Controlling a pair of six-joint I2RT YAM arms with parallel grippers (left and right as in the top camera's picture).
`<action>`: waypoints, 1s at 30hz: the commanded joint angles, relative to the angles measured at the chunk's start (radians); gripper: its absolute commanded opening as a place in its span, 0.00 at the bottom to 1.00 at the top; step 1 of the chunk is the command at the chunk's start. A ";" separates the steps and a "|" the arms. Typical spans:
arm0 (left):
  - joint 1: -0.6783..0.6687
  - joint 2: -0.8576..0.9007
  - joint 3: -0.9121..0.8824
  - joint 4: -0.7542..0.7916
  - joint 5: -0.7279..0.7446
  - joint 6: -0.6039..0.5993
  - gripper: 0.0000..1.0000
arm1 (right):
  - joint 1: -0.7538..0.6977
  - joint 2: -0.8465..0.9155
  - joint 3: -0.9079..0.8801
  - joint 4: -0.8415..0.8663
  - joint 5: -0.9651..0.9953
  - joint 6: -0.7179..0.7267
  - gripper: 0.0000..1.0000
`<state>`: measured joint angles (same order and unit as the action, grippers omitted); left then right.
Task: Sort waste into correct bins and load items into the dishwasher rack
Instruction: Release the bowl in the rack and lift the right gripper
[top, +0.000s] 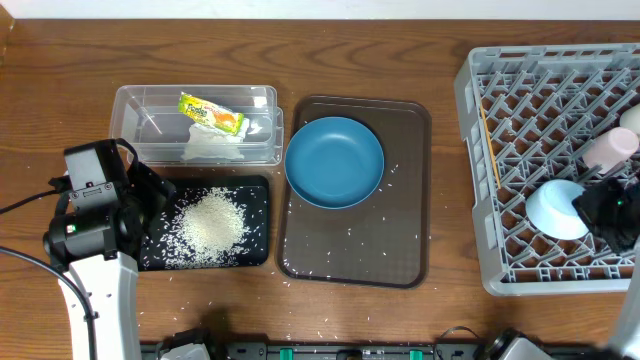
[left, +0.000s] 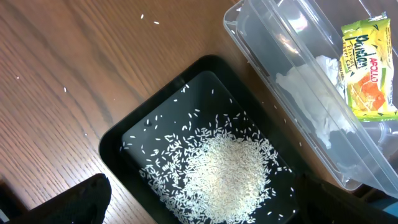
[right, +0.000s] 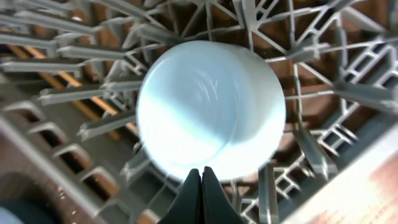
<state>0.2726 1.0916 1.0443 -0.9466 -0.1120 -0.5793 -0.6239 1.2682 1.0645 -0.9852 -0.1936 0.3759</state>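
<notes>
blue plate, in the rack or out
Out: the blue plate lies flat on the brown tray, left of the grey rack.

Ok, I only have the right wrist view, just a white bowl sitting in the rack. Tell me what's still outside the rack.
Observer: The blue plate sits on the brown tray, not yet loaded.
Operator: Report the bins.
Observer: The rice lies piled in the black tub.
Operator: Now the other one.
Observer: The clear tub holds the snack wrapper and the tissue.
</notes>
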 joint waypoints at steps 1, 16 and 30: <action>0.004 0.003 0.007 -0.006 -0.016 0.002 0.97 | 0.010 -0.110 0.015 -0.013 -0.039 0.011 0.01; 0.004 0.003 0.007 -0.006 -0.016 0.002 0.96 | 0.030 -0.216 0.015 0.030 -0.305 -0.056 0.08; 0.004 0.003 0.007 -0.006 -0.016 0.002 0.96 | 0.739 -0.077 0.245 0.127 -0.140 -0.093 0.83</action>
<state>0.2726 1.0916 1.0443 -0.9466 -0.1120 -0.5789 -0.0200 1.1275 1.1854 -0.8417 -0.4728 0.2893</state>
